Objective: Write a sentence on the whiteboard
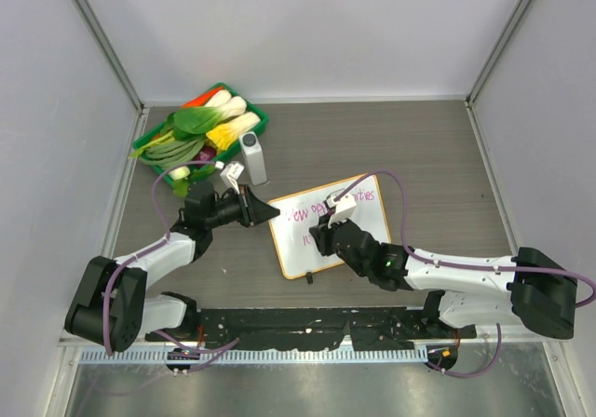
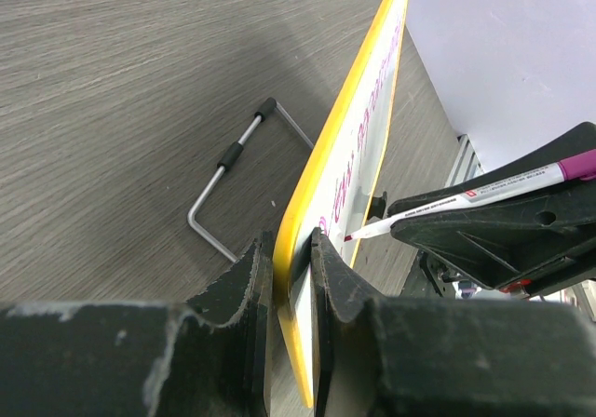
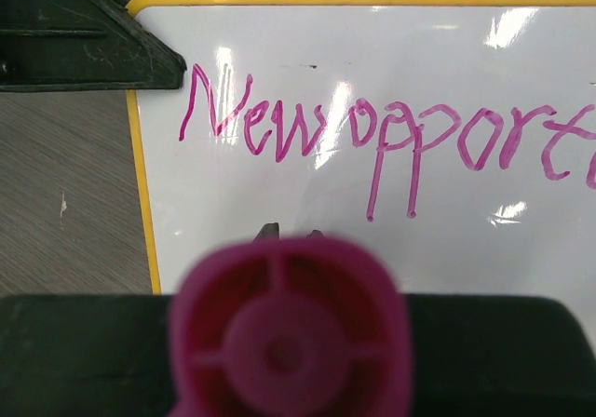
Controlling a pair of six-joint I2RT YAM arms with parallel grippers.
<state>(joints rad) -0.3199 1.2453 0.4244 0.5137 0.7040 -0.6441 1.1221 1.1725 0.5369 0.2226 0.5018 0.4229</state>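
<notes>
At the far left of the dark wood-grain table [image 1: 419,147], a green basket [image 1: 149,142] holds leafy and pale vegetables, and a grey oblong object [image 1: 252,157] lies just right of it. Nearer, the left gripper [image 1: 265,212] reaches rightward and is clenched on the left edge of the whiteboard [image 1: 358,235]. The left wrist view shows its two black fingers [image 2: 244,282] pinching the yellow-orange frame from both sides. In that same view a bent wire bracket [image 2: 237,156] with black sleeves is behind the board. The whiteboard sits at the middle of the table, between the two arms and turned askew, with a small black clip foot [image 1: 309,279] at its near edge. The sentence [image 3: 372,133] runs across it in magenta cursive. "New opport" is readable from the right wrist, the rest runs out of that view, and a short second line starts below it. Just left of the board's centre, the right gripper [image 1: 328,234] is closed around a magenta-capped marker [image 2: 494,189]. Its tip appears to touch the white surface near the board's left end. The marker's round magenta end [image 3: 289,333] fills the near part of the right wrist view, blurred.
</notes>
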